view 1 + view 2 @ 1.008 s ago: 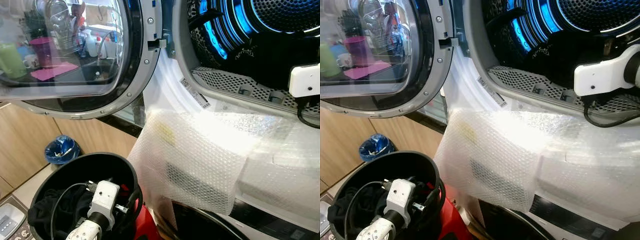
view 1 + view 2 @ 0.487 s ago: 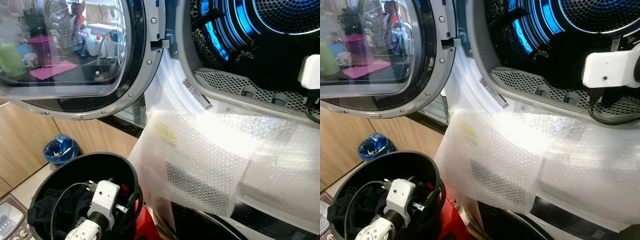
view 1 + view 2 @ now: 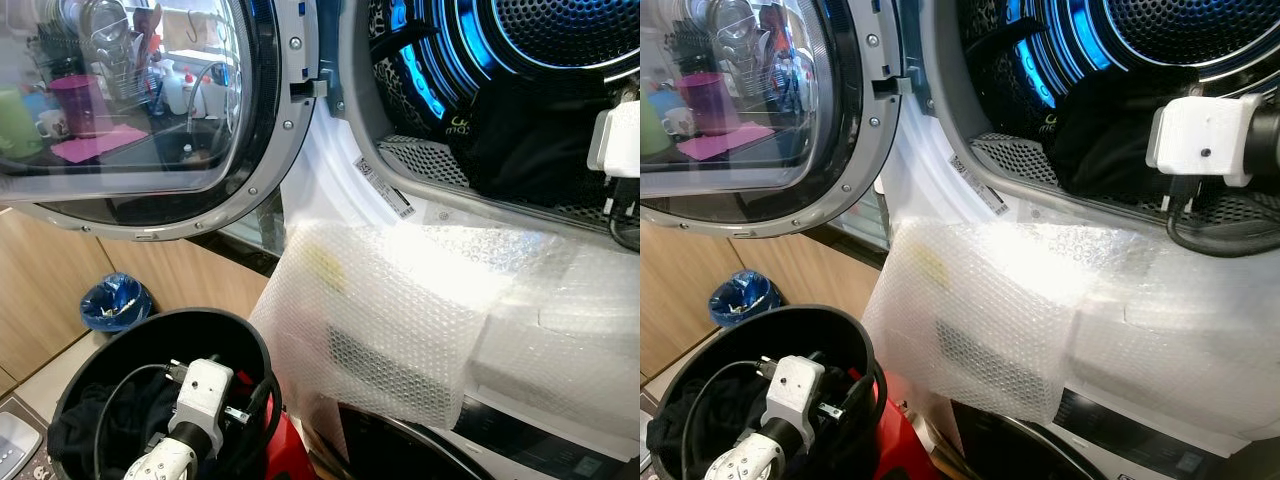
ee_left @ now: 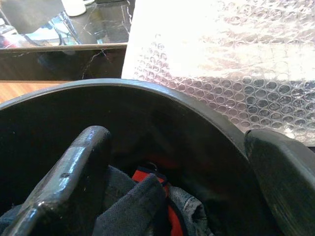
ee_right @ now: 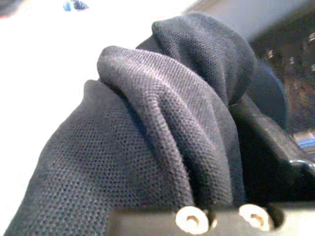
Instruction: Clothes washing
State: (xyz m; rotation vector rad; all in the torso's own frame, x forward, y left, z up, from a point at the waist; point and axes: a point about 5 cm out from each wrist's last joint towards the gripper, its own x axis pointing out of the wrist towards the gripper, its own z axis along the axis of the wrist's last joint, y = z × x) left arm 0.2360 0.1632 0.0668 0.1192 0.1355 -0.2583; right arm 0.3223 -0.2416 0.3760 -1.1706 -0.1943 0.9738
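washer: i'm looking at the washing machine (image 3: pixel 330 160) with its round glass door (image 3: pixel 130 100) swinging open on my left, and the drum (image 3: pixel 1120 60) glowing blue inside.
right gripper: my right gripper (image 5: pixel 256 147) is reaching over the drum's lower rim; its white wrist camera block (image 3: pixel 1200 140) is hanging at the mouth of the opening.
right fingers: they're clamping on a dark knit garment (image 5: pixel 162 132), which is bunching in folds over them in the right wrist view.
garment: the dark cloth is hanging just inside the drum opening, over the perforated rim (image 3: pixel 520 150).
bubble wrap: a sheet of bubble wrap (image 3: pixel 400 310) is draping over the machine's front, below the opening.
bucket: a black bucket (image 3: pixel 240 335) is sitting on the floor below the door, beside the machine.
left gripper: my left gripper (image 4: pixel 177 187) is dipping inside the bucket, above dark clothes (image 4: pixel 133 206) with a bit of red showing.
left fingers: they're standing apart, gripping nothing.
floor: a small blue-lined bin (image 3: pixel 115 300) is sitting by the wooden cabinet (image 3: pixel 40 290).
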